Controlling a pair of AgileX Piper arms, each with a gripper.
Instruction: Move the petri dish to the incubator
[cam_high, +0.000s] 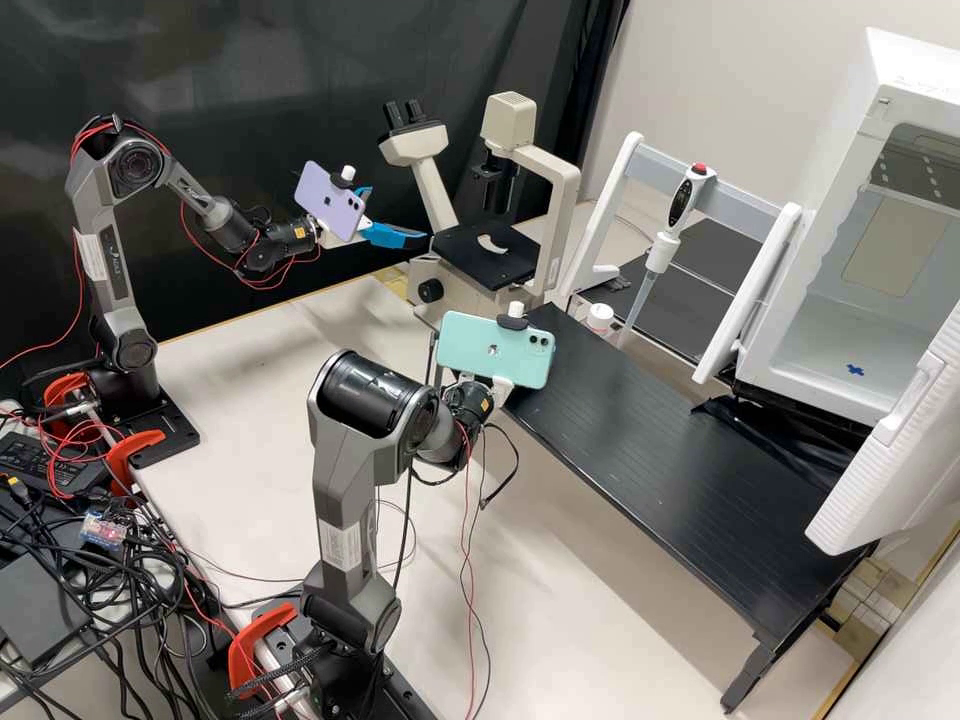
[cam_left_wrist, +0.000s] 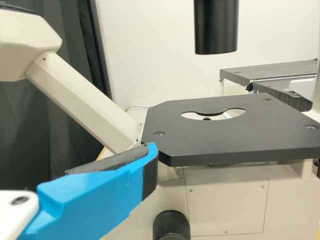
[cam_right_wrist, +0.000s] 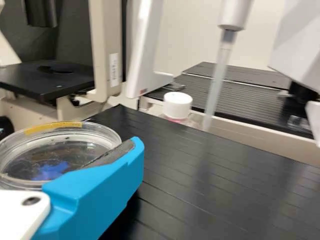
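There is room to pass above the long, black, slatted tabletop (cam_high: 650, 440), along its arm-side edge. Beyond its far edge, a black-and-white, red-topped pipette (cam_high: 660, 252) and a white-capped round bottle (cam_high: 600, 318) obstruct; a ribbed white door (cam_high: 905, 460) flanks its right end.

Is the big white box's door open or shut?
Open: the incubator door stands away from the opening, and a blue cross shows inside.

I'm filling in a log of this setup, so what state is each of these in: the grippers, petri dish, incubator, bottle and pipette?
Left gripper: open.
Right gripper: closed on the petri dish.
Petri dish: held, yellow tape on its rim.
Incubator: door open.
Bottle: white cap on.
Pipette: on its rack, tip down.
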